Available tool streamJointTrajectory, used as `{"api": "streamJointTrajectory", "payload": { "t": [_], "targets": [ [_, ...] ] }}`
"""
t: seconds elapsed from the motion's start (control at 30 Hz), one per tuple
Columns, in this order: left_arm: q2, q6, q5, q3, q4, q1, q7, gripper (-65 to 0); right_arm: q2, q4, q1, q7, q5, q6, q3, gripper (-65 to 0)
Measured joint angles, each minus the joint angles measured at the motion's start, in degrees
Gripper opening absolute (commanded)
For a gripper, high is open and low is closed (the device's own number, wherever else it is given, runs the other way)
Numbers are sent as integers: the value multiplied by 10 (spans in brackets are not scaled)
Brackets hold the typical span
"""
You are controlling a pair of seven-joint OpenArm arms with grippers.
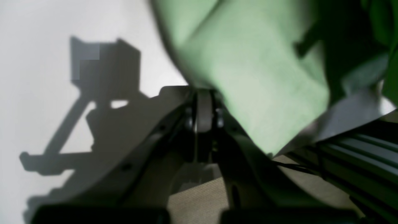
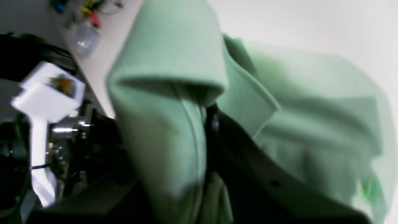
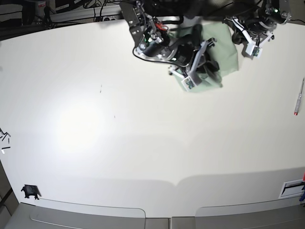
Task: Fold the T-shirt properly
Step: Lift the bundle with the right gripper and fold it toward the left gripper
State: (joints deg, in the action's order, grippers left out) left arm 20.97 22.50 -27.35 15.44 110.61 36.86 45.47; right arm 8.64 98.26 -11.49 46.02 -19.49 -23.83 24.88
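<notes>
Up at the table's far edge, the T-shirt hangs bunched and limp, the right gripper pinched on a fold near the collar, the left gripper closed at its hem — soft, light cloth, best gripped along seams.

1. You get soft, blurry wrist pictures; the T-shirt looks fuzzy up close.
2. A dark arm shadow lies left of the T-shirt.
3. Bright glare sits on the table, far below-left of the T-shirt.
</notes>
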Motion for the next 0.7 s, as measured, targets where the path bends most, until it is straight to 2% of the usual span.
{"api": "streamJointTrajectory", "payload": {
  "t": [0.1, 0.3, 0.33, 0.37, 0.43, 0.47, 0.63, 0.7],
  "targets": [
    [-7, 0, 1, 0, 0, 0, 0, -650, -2, -2, 0, -1, 55, 42, 9, -650],
    [-9, 0, -3, 0, 0, 0, 0, -650, -2, -37, 14, -19, 60, 45, 9, -650],
    [-9, 0, -3, 0, 0, 0, 0, -650, -2, -38, 14, -19, 60, 42, 9, -611],
    [-9, 0, -3, 0, 0, 0, 0, -650, -2, -38, 13, -19, 57, 33, 9, -545],
    [-10, 0, -3, 0, 0, 0, 0, -650, -4, -39, 13, -19, 26, 15, 9, -452],
    [-10, 0, -3, 0, 0, 0, 0, -650, -4, -39, 13, -19, 4, 9, 9, -437],
    [-8, 0, -2, 0, 19, 0, 13, -650, -4, -39, 13, -19, -109, 8, 9, -438],
    [-8, 0, -3, 0, 31, 0, 20, -650, -4, -39, 15, -18, -123, -19, 9, -438]
  ]
}}
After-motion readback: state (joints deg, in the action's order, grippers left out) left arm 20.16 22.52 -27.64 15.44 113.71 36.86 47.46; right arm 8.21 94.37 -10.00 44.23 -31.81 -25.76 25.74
